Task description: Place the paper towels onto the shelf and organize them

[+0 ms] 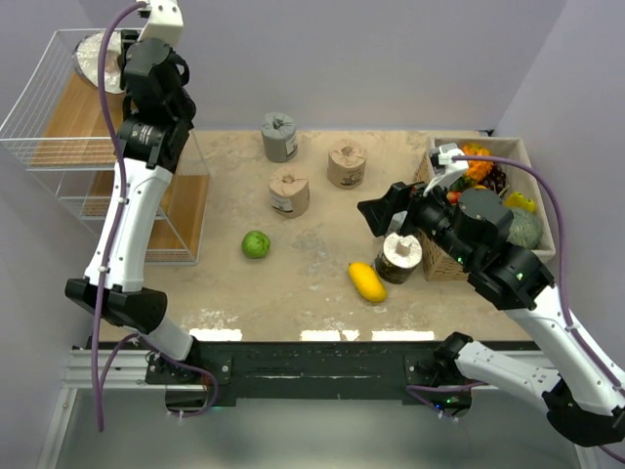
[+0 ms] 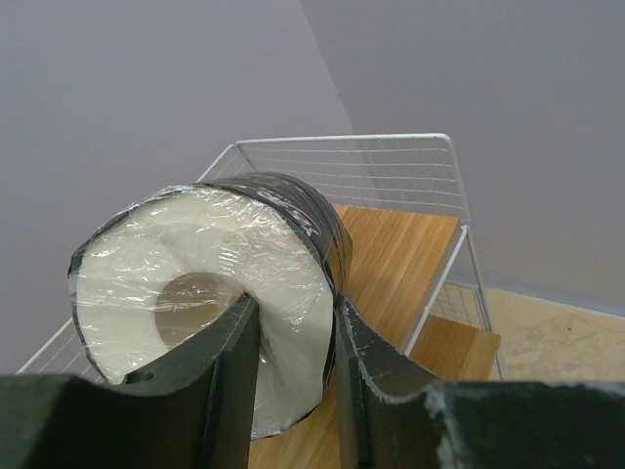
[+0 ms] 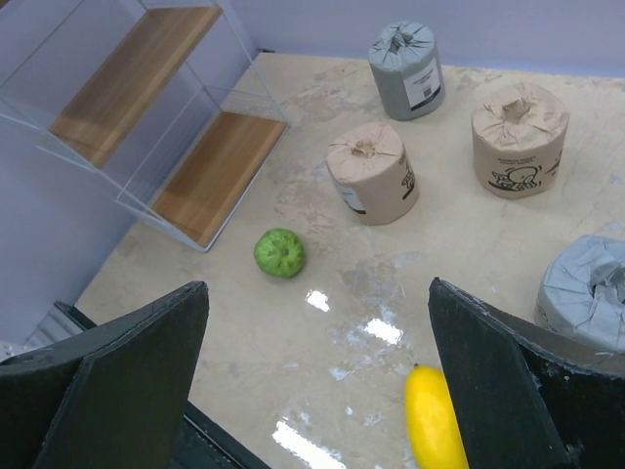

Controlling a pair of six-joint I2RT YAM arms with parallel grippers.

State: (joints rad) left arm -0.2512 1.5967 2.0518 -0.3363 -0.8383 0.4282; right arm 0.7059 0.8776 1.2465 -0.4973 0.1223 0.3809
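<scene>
My left gripper (image 1: 117,61) is raised over the top tier of the white wire shelf (image 1: 39,117). It is shut on a black-wrapped paper towel roll (image 2: 205,283), one finger (image 2: 210,391) in its core and the other outside, above a wooden board (image 2: 400,254). On the table stand two grey rolls (image 1: 279,137), two tan rolls (image 1: 347,164) (image 1: 289,191) and a dark-wrapped roll (image 1: 398,258). My right gripper (image 1: 391,223) is open and empty just above and left of the dark roll. The right wrist view shows the grey rolls (image 3: 405,68) and the tan rolls (image 3: 371,174) (image 3: 518,127).
A green fruit (image 1: 256,244) and a yellow fruit (image 1: 367,281) lie on the table near the front. A tan box of fruit (image 1: 532,166) stands at the right, behind my right arm. The shelf's lower boards (image 3: 210,171) reach onto the table's left side.
</scene>
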